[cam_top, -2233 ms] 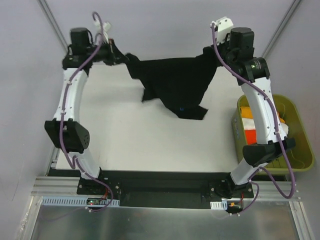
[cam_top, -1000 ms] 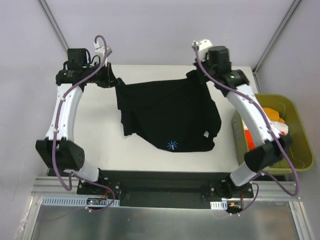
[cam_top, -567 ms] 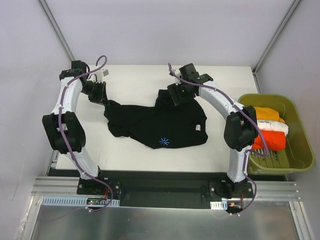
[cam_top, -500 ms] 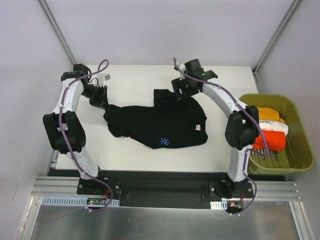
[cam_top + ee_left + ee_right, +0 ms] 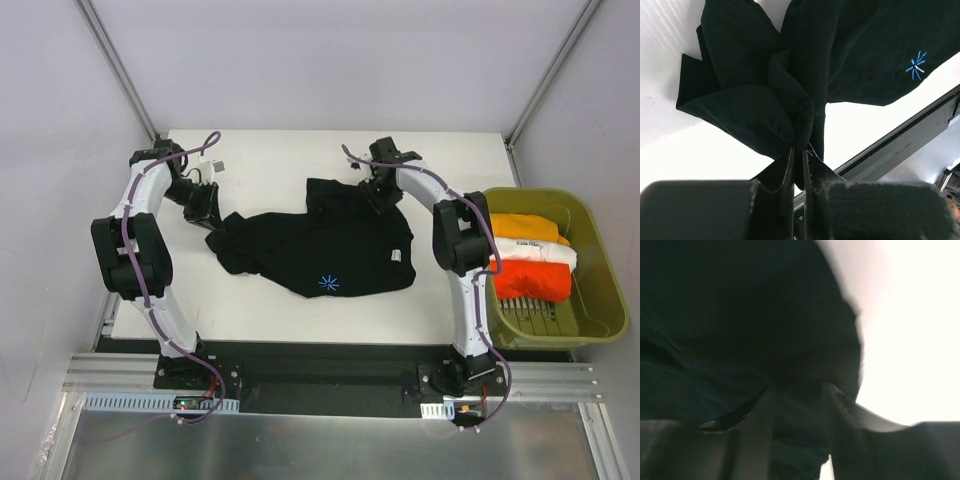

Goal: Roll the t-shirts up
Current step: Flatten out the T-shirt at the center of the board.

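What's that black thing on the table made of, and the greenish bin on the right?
The black t-shirt looks like soft, matte knit cloth, perhaps cotton: it bunches and lies in limp folds. The olive-yellow bin seems to be moulded plastic, smooth with a slight sheen: stiff walls, a rounded rim and what look like slots in its floor.

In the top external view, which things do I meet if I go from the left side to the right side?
left gripper → black t-shirt → olive-yellow bin. I leave out the right gripper, which is over the black t-shirt, and the shirt bundles, which lie inside the bin.
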